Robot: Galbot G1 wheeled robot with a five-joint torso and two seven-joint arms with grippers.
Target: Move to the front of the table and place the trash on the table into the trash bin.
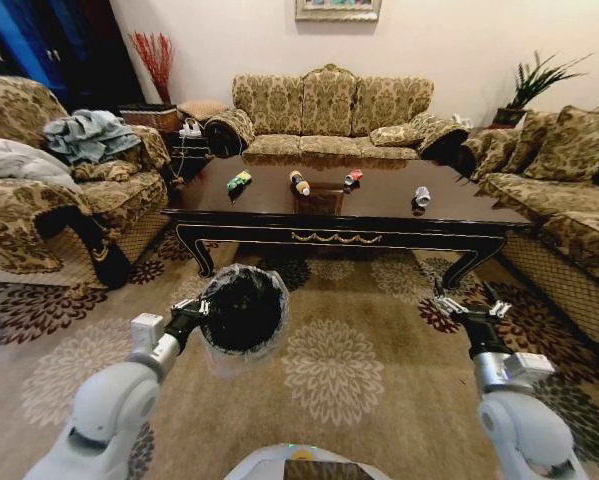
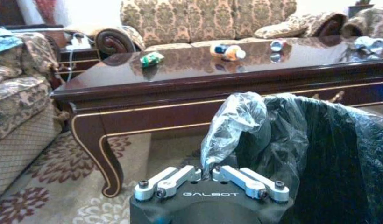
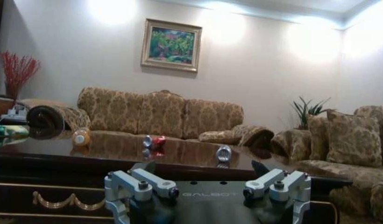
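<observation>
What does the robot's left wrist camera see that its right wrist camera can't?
Left wrist view: the left gripper pinching the grey bag of the trash bin.

Right wrist view: the open right gripper, a framed picture on the wall and a potted plant.

Both: the table, green-yellow wrapper, brown bottle, red can, silver can and sofa.

We read one word, "GALBOT", in pale capitals. It stands on the dark body of the left gripper [image 2: 208, 176], low in the middle of the left wrist view, just beneath its two metal fingers. The same word stands on the body of the right gripper [image 3: 208, 185], at the bottom centre of the right wrist view. We cannot read anything else.
</observation>
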